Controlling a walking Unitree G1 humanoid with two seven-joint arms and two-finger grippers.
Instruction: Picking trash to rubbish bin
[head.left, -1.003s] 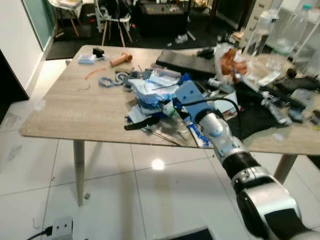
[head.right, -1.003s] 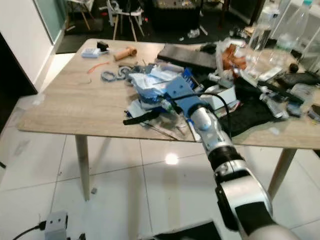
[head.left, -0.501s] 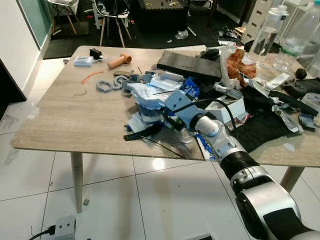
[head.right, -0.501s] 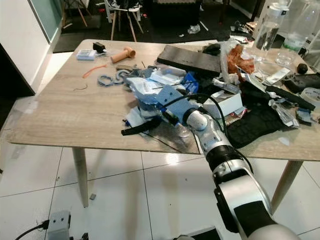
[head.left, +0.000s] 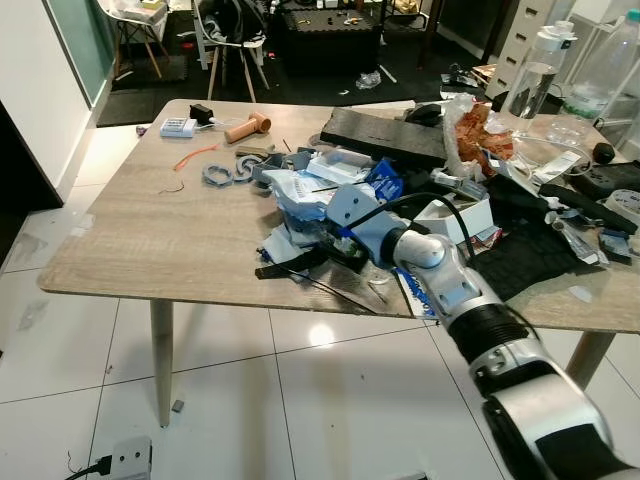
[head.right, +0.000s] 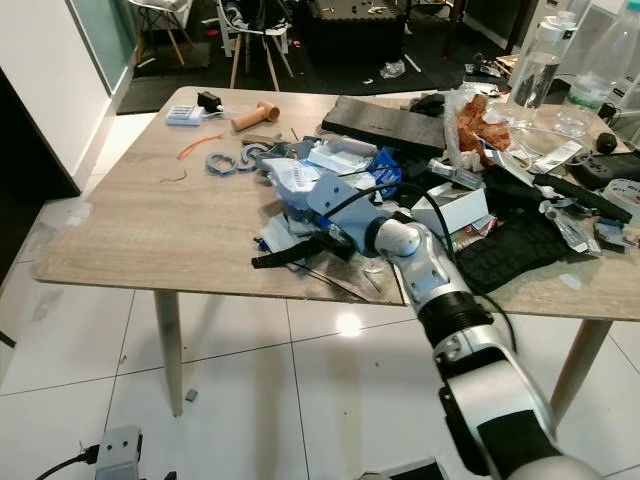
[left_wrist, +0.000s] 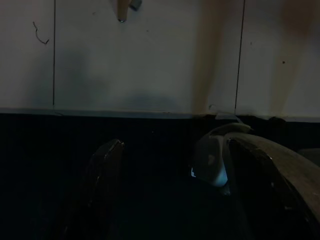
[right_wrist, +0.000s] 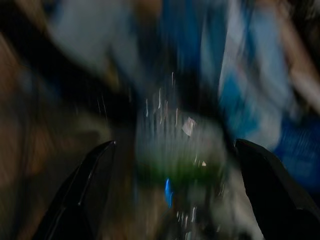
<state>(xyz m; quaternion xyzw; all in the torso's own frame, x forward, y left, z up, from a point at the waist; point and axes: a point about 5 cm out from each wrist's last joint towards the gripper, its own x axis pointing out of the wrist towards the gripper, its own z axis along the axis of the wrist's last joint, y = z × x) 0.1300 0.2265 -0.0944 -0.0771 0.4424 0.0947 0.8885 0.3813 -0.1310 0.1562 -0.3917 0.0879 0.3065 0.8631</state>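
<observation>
At the bench's (head.left: 150, 240) near edge, the right gripper (head.right: 322, 243) spreads wide, empty, into the trash pile (head.left: 315, 195).

Right gripper (head.right: 300, 247) has pushed further into the trash pile (head.right: 320, 185) on the table (head.right: 150, 230), from its near edge a second ago; fingers spread. Camera has shifted slightly.

One tabletop (head.left: 150, 240) carried the items. Two clear plastic bottles (head.left: 532, 75) stood at its far right side (a third could not be confirmed). One tan cylinder (head.left: 245, 125), one orange strip (head.left: 196, 155) and one dark flat slab (head.left: 385, 130) were counted. One trash heap (head.left: 320, 195) lay mid-table.
</observation>
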